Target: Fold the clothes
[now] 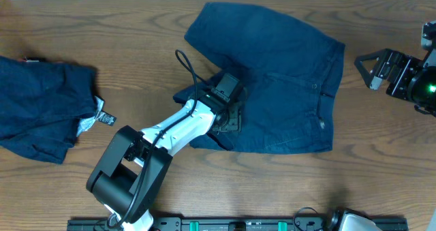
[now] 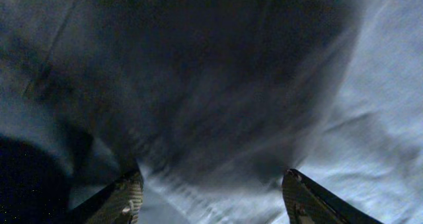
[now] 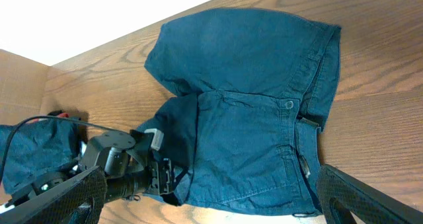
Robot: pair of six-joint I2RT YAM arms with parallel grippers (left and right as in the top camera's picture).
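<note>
A: Entry: shorts (image 1: 279, 74). Where are they?

B: Mid-table, toward the far edge. Navy, lying mostly flat, with the waistband (image 1: 334, 81) on the robot's right and the legs pointing left. The near leg is rumpled at its hem.

A: Any other clothes?

B: One pile (image 1: 41, 105), also navy, bunched at the left edge of the table (image 1: 136, 26) and well apart from the shorts. White and black tags (image 1: 102, 116) stick out on its right side.

A: Left gripper (image 1: 231, 118)?

B: It is down on the near-left hem of the shorts. In the wrist view the fingers (image 2: 125, 194) stand well apart, with dark fabric filling the frame ahead of them and between them. The jaws are parted and nothing is pinched. I cannot tell whether the pads touch the cloth.

A: Right gripper (image 1: 368, 71)?

B: It is off at the right side of the table, pointing toward the waistband but clear of it. The jaws are spread fully and hold nothing. Its wrist camera looks across the whole shorts, with the left arm at their near-left corner.
</note>
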